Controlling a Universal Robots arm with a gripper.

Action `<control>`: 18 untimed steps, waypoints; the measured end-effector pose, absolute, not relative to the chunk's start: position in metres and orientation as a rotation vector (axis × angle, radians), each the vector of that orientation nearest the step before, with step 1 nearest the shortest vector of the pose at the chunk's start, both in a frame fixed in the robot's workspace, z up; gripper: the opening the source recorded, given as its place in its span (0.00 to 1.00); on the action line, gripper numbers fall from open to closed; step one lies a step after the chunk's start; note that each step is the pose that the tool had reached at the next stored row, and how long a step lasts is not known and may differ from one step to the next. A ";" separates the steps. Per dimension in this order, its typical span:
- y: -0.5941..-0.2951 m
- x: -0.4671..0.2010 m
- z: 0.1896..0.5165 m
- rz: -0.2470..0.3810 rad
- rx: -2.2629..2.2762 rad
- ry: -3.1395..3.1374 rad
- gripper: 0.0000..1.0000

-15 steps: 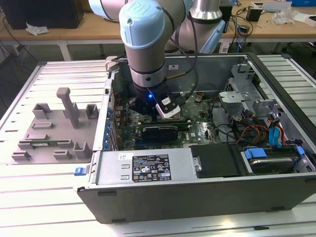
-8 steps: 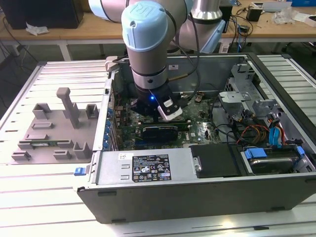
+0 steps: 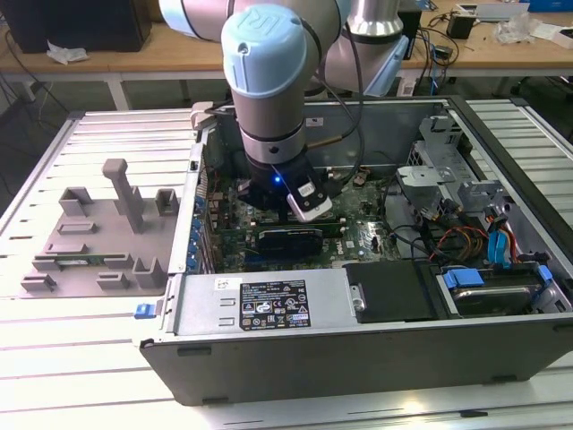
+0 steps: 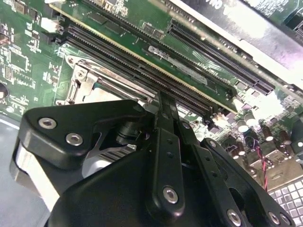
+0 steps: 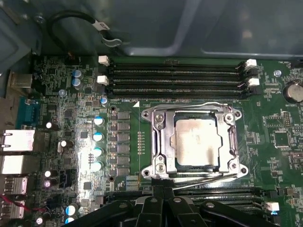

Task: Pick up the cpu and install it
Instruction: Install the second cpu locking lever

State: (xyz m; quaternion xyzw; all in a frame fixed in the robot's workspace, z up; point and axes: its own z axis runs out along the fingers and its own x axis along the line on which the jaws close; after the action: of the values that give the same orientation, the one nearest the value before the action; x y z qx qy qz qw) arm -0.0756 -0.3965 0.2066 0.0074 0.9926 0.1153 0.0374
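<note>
The cpu (image 5: 196, 142), a flat silver square, lies inside the socket frame (image 5: 158, 137) on the green motherboard (image 5: 71, 94) in the first wrist view. A metal bracket and wire lever (image 5: 203, 176) surround it. My gripper (image 5: 163, 191) hangs just beside the socket's edge, fingers together with nothing seen between them. In the second wrist view the gripper (image 4: 165, 106) points down next to the socket's metal corner (image 4: 87, 80). In the exterior view the arm (image 3: 269, 90) reaches down into the open computer case (image 3: 358, 313).
Black memory slots (image 5: 175, 78) run along one side of the socket. Capacitors (image 5: 98, 151) and rear ports (image 5: 16, 146) sit nearby. A gray fixture plate (image 3: 98, 233) with blocks lies at the exterior view's left. Drive bays and cables (image 3: 483, 242) crowd the case's right.
</note>
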 end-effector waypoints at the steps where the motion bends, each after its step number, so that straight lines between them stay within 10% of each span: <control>1: -0.397 -0.076 0.206 0.366 0.023 3.045 0.11; 18: -0.404 -0.079 0.202 0.433 0.025 3.033 0.11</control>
State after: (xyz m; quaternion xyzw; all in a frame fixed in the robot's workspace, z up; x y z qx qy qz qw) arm -0.0793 -0.4040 0.2019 0.0082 0.9892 0.1412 0.0388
